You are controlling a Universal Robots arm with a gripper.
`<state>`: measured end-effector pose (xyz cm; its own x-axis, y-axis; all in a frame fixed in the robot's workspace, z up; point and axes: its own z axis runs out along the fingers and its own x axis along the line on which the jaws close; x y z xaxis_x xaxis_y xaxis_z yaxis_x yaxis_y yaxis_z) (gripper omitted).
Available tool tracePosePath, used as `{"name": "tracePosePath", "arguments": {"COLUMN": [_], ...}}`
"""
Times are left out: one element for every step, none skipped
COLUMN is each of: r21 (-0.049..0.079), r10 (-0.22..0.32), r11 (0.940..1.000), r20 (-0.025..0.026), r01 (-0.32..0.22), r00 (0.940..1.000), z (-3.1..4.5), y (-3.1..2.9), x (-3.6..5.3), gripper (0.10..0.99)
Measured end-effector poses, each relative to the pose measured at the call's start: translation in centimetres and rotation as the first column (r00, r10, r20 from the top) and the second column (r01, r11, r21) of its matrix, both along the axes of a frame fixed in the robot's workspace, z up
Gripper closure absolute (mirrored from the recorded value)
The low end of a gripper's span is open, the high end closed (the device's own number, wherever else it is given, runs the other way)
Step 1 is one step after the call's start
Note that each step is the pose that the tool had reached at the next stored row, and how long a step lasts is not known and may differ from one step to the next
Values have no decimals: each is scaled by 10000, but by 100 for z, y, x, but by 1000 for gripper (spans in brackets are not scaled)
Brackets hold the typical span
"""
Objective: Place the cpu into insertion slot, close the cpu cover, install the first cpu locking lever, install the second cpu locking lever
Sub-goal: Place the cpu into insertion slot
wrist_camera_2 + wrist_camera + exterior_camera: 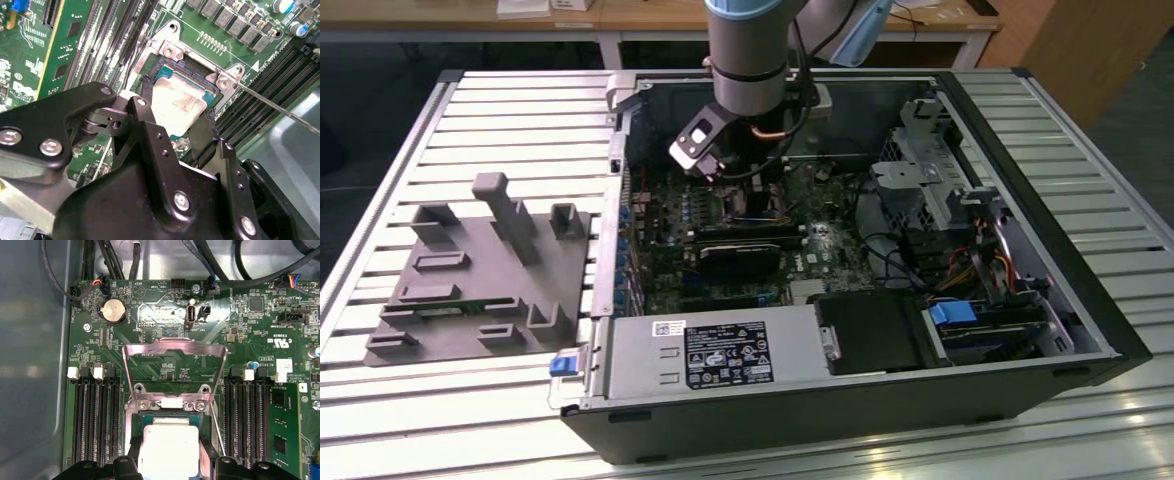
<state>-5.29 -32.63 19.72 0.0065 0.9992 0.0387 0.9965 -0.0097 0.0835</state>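
Closest to me, the gripper [176, 114] has its black fingers [147, 125] wide open around the cpu [177, 102], one at each of two opposite edges. The chip sits squarely between them, neither ahead nor to one side. It is as good as square, so it has no long axis to speak of. Its pale silvery-beige top is flat and faces up.

Right under it lies the insertion slot [167, 416], and the chip's edges look parallel to the slot's rim. A dark and teal strip of the socket shows past the chip's far edge. I can't tell whether the chip is already seated or hangs just above.

Beyond the slot, the cpu cover [175, 346] stands tipped open on its hinge. A thin locking lever [216, 425] runs beside the slot, with the memory slots [95, 425] flanking it.
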Motion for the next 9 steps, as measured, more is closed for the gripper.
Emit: {"name": "tracePosePath", "arguments": {"r21": [-31, -53, -59, -62, -64, -63, -62, -61, -62], "r10": [-1, 0, 0, -1, -3, -5, -5, -5, -5], "r11": [10000, 10000, 10000, 10000, 10000, 10000, 10000, 10000, 10000], "r20": [1, 2, 0, -1, -2, -1, 0, 0, 0], "r01": [1, 0, 0, 1, 3, 5, 5, 5, 5], "r00": [10000, 10000, 10000, 10000, 10000, 10000, 10000, 10000, 10000], "z": [0, 0, 1, 1, 0, -2, -5, -7, -9], "y": [0, 0, -1, -1, -1, 0, 0, 0, 0], "x": [0, 1, 0, 0, 0, 0, 0, 0, 0], "gripper": [557, 557, 557, 557, 557, 557, 557, 557, 557]}}
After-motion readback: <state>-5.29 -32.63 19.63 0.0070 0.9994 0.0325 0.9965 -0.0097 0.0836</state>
